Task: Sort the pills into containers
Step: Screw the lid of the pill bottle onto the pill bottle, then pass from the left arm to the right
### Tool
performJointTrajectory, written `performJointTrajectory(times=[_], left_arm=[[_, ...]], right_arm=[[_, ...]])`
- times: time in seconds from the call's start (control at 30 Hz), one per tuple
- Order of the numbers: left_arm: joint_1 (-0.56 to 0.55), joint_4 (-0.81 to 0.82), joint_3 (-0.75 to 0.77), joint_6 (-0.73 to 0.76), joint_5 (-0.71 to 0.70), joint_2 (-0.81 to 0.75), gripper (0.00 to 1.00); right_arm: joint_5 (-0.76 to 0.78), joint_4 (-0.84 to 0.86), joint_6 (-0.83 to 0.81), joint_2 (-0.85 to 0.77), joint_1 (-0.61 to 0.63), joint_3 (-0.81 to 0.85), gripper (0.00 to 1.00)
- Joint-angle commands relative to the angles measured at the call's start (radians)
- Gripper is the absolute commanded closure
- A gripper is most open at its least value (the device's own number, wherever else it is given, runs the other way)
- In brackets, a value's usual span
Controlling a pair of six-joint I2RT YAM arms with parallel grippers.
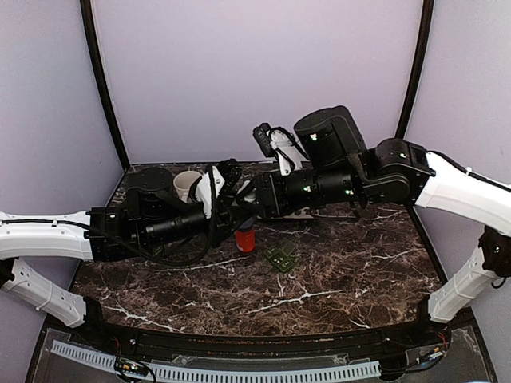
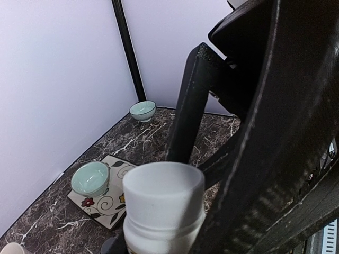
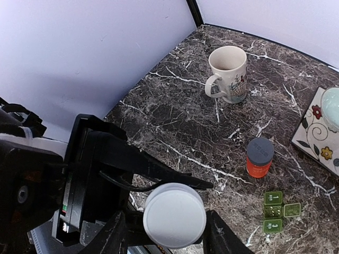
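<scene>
A white pill bottle (image 2: 161, 233) with a white cap (image 3: 175, 214) hangs above the table between the two arms. My left gripper (image 2: 164, 244) is shut on its body; the left fingers are mostly hidden below the frame. My right gripper (image 3: 167, 225) is part open around the cap, one black finger (image 3: 114, 235) on each side. In the top view both grippers meet at the table's middle (image 1: 239, 206). The containers, a small dark green pill-box strip (image 3: 275, 211), lie on the marble (image 1: 279, 255) in front of the grippers. No pills are in view.
A red bottle with a dark cap (image 3: 259, 157) stands next to the pill-box (image 1: 246, 238). A beige mug (image 3: 229, 66) is at the back left. A flowered plate (image 2: 114, 203) carries a pale green bowl (image 2: 90, 179); another bowl (image 2: 142, 110) sits by the back wall.
</scene>
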Motion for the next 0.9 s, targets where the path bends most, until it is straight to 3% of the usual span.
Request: performJointTrajectory(times=[0.0,0.33,0.53,0.6,0.73,0.87], left_arm=[[-0.003,0.009,0.009,0.013,0.021,-0.023,1.00],[-0.004,0.014,-0.001,0.012,0.038,-0.034,1.00],[-0.003,0.016,-0.006,0.014,0.036,-0.036,1.00],[-0.004,0.019,-0.015,0.009,0.030,-0.040,1.00],[-0.004,0.029,-0.035,-0.002,-0.010,-0.051,0.76],[-0.004,0.023,-0.050,-0.014,-0.045,-0.060,0.59]], right_arm=[[0.009,-0.001,-0.019,0.021,0.008,0.049,0.51],[0.004,-0.035,-0.024,0.068,0.002,0.089,0.60],[0.015,-0.035,-0.020,0.067,-0.003,0.085,0.87],[0.021,-0.033,-0.019,0.062,-0.005,0.080,0.91],[0.039,-0.011,-0.023,0.044,-0.008,0.052,0.92],[0.067,0.023,-0.027,0.017,-0.015,0.013,0.93]])
